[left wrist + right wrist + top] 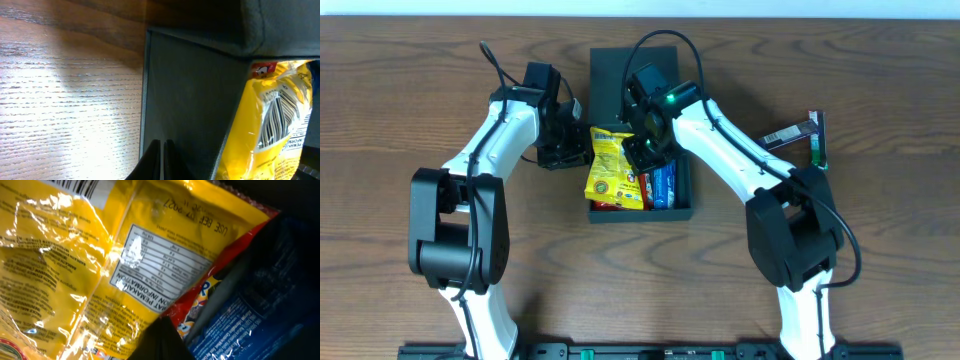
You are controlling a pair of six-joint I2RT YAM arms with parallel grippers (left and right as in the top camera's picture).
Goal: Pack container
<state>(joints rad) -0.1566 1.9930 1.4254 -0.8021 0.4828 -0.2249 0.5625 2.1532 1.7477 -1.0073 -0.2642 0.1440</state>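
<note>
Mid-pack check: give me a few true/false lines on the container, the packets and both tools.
1. A yellow packet sits in the container. True.
2. Every packet is already inside. False: a dark barcoded packet lies on the table, to the container's right.
3. The left tool and the right tool are both shut. True.
4. The blue packet lies on the table beside the left arm. False: it is in the container, next to a red packet.
</note>
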